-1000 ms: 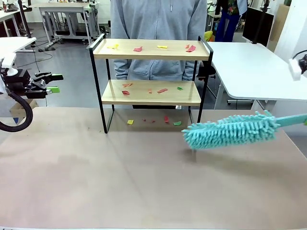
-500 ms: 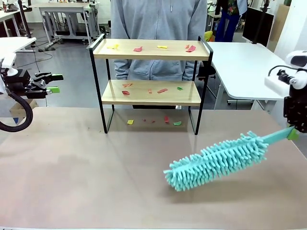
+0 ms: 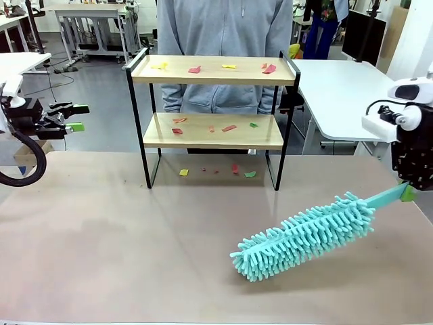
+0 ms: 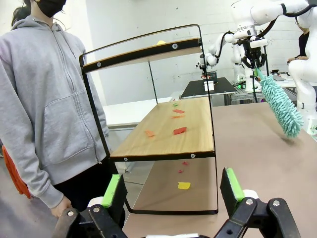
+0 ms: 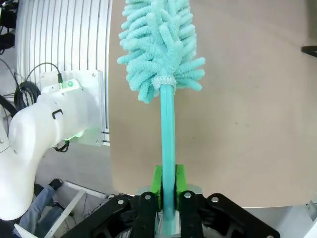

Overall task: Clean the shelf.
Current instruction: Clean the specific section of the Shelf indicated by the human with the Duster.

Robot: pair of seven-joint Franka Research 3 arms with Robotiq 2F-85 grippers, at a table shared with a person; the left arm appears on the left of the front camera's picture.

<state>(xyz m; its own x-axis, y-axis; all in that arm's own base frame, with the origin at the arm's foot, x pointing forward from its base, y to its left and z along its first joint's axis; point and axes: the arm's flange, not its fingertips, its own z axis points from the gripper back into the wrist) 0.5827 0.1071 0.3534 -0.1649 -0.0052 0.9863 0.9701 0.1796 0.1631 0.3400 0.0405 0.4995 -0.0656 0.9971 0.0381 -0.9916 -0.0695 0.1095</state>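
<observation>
Nothing swept yet: scraps (image 3: 195,69) litter both boards of the shelf (image 3: 211,80) at the tabletop's (image 3: 101,237) far side, the right gripper (image 3: 408,191) with fingers pinching the duster (image 3: 304,235) well short of it, the left gripper (image 3: 76,116) with fingers spread, empty.

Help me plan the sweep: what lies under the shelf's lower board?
On the table lie a yellow scrap, red scraps and a green scrap. Only thin legs of the shelf cover anything there.
</observation>
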